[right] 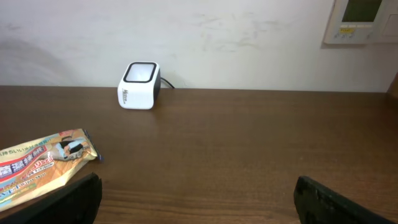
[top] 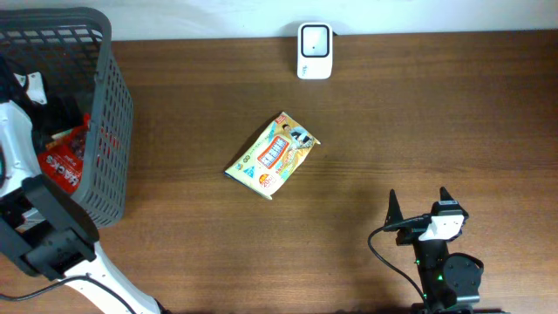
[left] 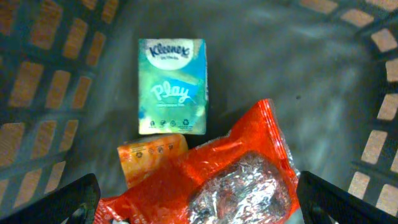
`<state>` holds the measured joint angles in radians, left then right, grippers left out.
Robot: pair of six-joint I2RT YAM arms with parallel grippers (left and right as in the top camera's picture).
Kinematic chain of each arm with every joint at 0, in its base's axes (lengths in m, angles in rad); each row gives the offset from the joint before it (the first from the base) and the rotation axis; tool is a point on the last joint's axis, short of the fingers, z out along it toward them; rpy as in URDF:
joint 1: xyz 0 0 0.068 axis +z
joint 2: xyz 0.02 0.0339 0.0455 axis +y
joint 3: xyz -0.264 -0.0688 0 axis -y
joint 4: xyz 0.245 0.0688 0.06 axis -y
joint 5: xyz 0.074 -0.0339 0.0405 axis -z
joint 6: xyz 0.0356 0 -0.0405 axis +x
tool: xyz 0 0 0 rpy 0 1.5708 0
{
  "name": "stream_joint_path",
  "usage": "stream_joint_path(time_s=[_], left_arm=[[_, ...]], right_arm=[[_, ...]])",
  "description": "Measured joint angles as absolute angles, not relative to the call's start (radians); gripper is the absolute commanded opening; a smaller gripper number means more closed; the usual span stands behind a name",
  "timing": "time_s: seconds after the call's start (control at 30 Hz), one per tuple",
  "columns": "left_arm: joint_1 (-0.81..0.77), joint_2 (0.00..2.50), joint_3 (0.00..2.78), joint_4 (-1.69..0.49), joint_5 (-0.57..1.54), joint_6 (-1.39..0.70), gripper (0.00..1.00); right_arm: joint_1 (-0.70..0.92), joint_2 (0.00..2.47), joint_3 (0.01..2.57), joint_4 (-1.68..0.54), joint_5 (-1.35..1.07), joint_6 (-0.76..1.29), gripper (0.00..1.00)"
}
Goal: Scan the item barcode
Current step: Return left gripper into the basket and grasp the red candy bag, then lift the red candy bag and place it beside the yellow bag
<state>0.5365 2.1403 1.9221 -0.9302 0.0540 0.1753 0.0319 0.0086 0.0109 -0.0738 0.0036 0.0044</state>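
In the left wrist view a red packet (left: 186,186) with a crinkled silver patch lies on the basket floor. My left gripper (left: 199,200) hangs over it, open, one finger on each side and neither touching. A yellow snack packet (top: 273,154) lies flat in the middle of the table, also in the right wrist view (right: 37,165). The white barcode scanner (top: 315,51) stands at the table's far edge. My right gripper (top: 420,209) is open and empty near the front right, facing the scanner (right: 139,86).
The grey mesh basket (top: 105,105) stands at the left edge with my left arm reaching into it. It also holds a green Kleenex tissue pack (left: 172,86) and an orange packet (left: 152,150). A wall runs behind the table.
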Motion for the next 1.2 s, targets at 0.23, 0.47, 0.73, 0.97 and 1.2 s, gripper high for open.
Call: stream_joint_path(time_s=[0.23, 0.47, 0.73, 0.97, 1.2], left_arm=[[0.536, 2.242, 1.908, -0.986, 0.035, 0.203, 0.95], [0.536, 2.257, 1.908, -1.091, 0.038, 0.216, 0.47], [0.536, 2.253, 1.921, -1.189, 0.057, 0.216, 0.0], [0.536, 2.285, 2.073, -1.329, 0.109, 0.185, 0.0], [0.535, 2.3, 2.603, -1.479, 0.258, 0.161, 0.0]], right_arm=[[0.032, 0.009, 0.011, -0.074, 0.003, 0.004, 0.98], [0.032, 0.009, 0.011, -0.074, 0.003, 0.004, 0.98], [0.032, 0.009, 0.011, -0.074, 0.003, 0.004, 0.98], [0.032, 0.009, 0.011, -0.074, 0.003, 0.004, 0.98], [0.032, 0.009, 0.011, -0.074, 0.003, 0.004, 0.98]])
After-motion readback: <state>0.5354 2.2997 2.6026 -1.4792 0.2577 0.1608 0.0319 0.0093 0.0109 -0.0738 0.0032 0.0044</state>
